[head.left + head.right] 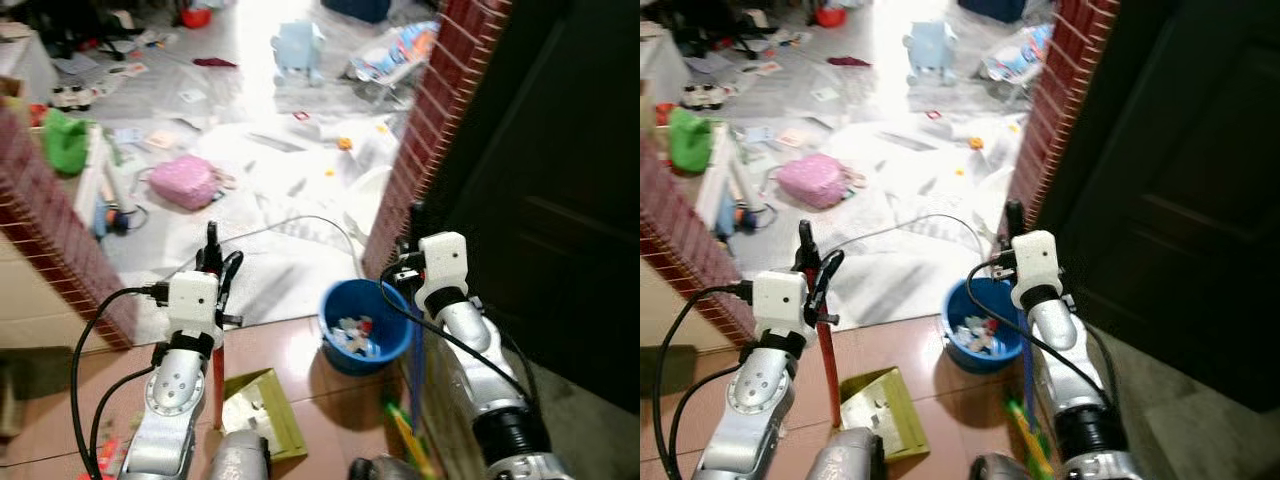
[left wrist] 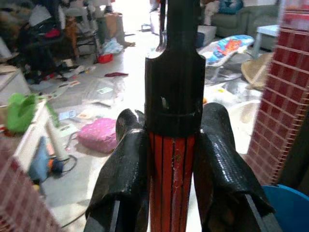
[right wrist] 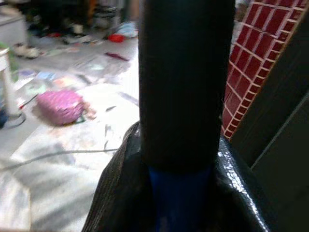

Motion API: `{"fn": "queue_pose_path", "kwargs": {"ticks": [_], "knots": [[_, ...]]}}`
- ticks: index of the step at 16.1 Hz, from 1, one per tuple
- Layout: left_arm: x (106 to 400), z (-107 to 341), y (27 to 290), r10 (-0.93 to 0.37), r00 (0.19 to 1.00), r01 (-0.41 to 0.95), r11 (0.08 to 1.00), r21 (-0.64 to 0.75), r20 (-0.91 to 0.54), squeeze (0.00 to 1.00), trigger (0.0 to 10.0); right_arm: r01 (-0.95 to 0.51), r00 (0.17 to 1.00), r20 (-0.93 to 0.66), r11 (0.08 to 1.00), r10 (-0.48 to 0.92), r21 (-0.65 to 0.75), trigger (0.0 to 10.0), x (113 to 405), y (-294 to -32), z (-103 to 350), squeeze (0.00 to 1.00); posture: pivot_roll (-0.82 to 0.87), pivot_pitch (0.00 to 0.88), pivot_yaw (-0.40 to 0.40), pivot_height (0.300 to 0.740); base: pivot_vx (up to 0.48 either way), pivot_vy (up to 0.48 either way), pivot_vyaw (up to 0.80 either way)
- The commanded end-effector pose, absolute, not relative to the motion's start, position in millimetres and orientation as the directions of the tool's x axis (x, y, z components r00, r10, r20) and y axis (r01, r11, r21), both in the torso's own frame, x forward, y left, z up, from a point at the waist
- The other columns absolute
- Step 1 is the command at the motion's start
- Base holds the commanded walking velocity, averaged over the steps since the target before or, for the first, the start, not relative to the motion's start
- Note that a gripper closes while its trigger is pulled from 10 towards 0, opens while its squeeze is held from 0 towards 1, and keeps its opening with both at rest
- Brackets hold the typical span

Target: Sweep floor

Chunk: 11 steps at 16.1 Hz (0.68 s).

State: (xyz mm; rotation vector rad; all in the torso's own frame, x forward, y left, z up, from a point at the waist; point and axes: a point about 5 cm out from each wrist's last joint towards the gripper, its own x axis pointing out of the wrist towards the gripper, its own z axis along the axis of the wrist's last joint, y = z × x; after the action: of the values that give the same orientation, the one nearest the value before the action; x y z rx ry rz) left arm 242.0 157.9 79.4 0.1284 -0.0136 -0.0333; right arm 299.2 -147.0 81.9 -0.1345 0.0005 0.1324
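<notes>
My left gripper is shut on the red handle of a dustpan, just below its black cap. The yellow-green dustpan rests on the tiled floor by my feet with scraps in it. My right gripper is shut on the blue broom handle, right under its black grip. The handle runs down to green and yellow bristles near the floor. Between the two arms stands a blue bucket holding some rubbish.
Red brick pillars flank a doorway; a dark door stands on the right. The pale floor beyond is littered with paper, a pink bag, a green bag, a light blue toy and a thin cable.
</notes>
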Motion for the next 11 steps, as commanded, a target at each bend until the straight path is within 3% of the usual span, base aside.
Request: {"fn": "queue_pose_path", "kwargs": {"ticks": [1,3,5,11], "knots": [[246,94,160,-0.019,0.998,0.011,0.992,0.123,0.068,0.0,10.0,-0.063,0.998,0.021,0.991,0.065,-0.116,10.0,301,-155,85,0.0,0.01,0.0,-0.018,0.74,0.0,0.48,0.0],[248,93,164,-0.008,0.998,-0.001,0.991,0.135,0.065,0.0,10.0,0.005,1.0,-0.004,0.997,-0.006,-0.081,10.0,300,-162,78,0.0,0.01,0.0,-0.019,0.74,0.0,0.48,0.0],[252,95,167,0.023,0.997,-0.031,0.991,0.128,0.068,0.0,10.0,-0.023,1.0,0.004,0.994,0.024,-0.11,10.0,300,-158,79,0.0,0.01,0.0,-0.02,0.74,0.0,0.416,0.0],[252,108,158,0.059,0.993,-0.073,0.988,0.138,0.102,0.0,10.0,-0.007,0.996,0.092,0.992,0.019,-0.129,10.0,316,-151,97,0.0,0.03,0.0,0.019,0.74,0.0,0.0,0.0]]}}
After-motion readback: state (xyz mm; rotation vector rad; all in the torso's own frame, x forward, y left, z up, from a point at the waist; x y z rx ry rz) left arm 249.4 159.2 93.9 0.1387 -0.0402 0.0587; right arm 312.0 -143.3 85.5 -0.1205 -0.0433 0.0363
